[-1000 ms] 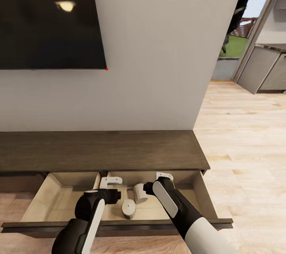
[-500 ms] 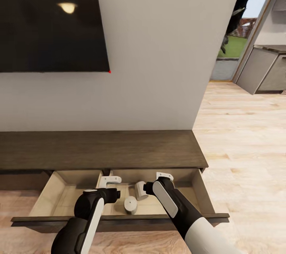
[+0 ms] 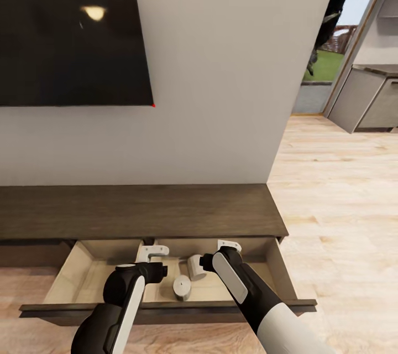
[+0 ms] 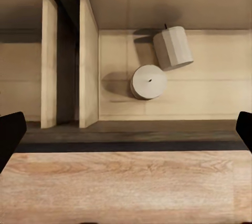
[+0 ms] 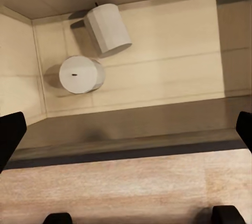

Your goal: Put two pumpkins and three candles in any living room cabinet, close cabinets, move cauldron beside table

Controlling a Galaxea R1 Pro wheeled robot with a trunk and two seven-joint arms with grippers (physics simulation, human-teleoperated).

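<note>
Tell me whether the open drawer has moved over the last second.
Yes. The drawer has slid inward toward the cabinet: less of its pale interior shows before the cabinet top, and its front edge sits nearer the two candles inside.

I see a black TV (image 3: 72, 30) at ten o'clock on the white wall (image 3: 221, 77), light plank floor (image 3: 342, 204) at three.

My cabinet (image 3: 138, 211) is dark matt wood with visible grain, its open drawer (image 3: 83, 282) lined in pale, smooth beige board. Two candles (image 4: 149, 81) inside look waxy, off-white and matt. The floor (image 3: 342, 193) is light wood planking with a soft sheen. The black screen (image 3: 72, 27) on the wall is glossy, catching lamp reflections.
</note>
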